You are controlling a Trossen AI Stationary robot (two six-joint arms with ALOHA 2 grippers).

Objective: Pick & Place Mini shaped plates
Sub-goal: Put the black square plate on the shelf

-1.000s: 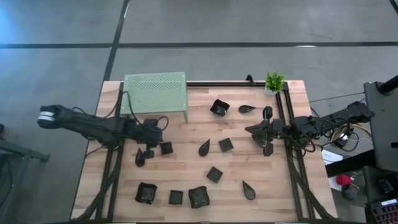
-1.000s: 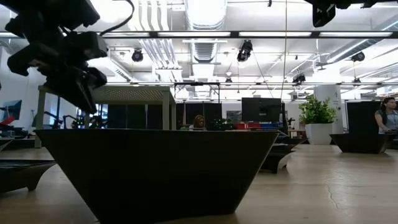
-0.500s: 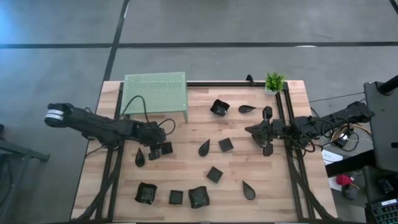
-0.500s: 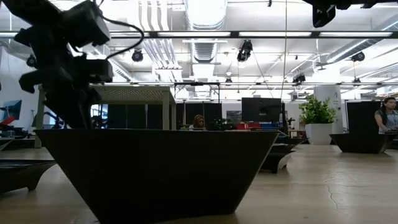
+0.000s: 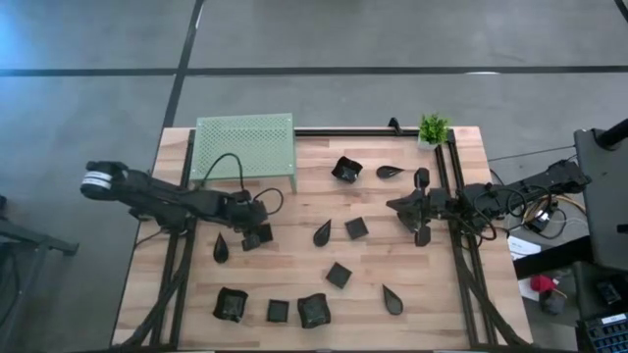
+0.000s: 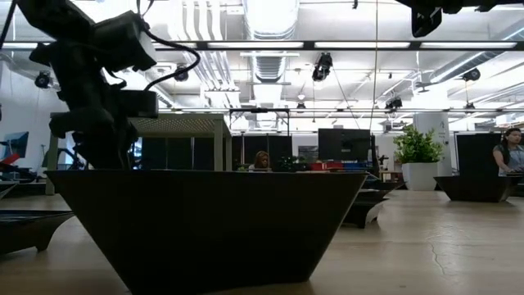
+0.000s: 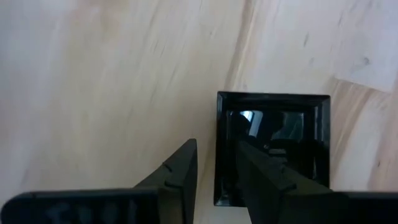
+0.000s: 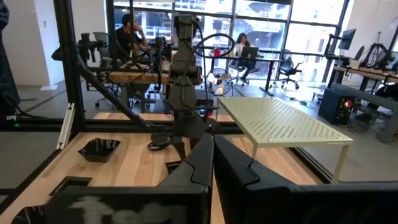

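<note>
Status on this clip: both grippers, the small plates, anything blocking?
Left gripper open, astride the rim of a square plate on the table. Right gripper shut, empty, waiting at its side. Other plates scattered; nothing blocking.

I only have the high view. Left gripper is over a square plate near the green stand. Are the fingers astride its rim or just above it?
Observer: Left wrist view shows the left gripper open, with one rim of the square plate between its fingers.
Operator: Plate lifted?
Observer: No sign of it; in that view the plate appears to lie flat on the table.
Operator: Right arm?
Observer: The right gripper is shut, nothing between its fingers, facing across toward the green stand.
</note>
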